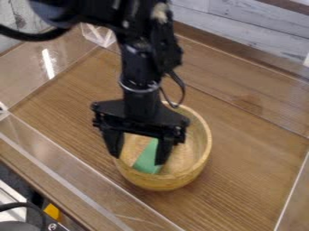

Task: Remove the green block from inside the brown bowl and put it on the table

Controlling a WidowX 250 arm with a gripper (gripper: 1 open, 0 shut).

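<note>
The brown bowl [193,159] sits on the table [72,108] at the lower right of centre. The green block [148,161] lies inside it, partly covered by the arm. My gripper [140,149] points straight down into the bowl and is open. One dark finger [115,144] stands at the bowl's left rim, the other [167,150] to the right of the block. The block lies between them; whether they touch it cannot be told.
Clear acrylic walls [49,171] edge the table at the front and left. A light plank wall [254,27] runs behind the table. Bare wood-grain surface lies left of the bowl and behind it.
</note>
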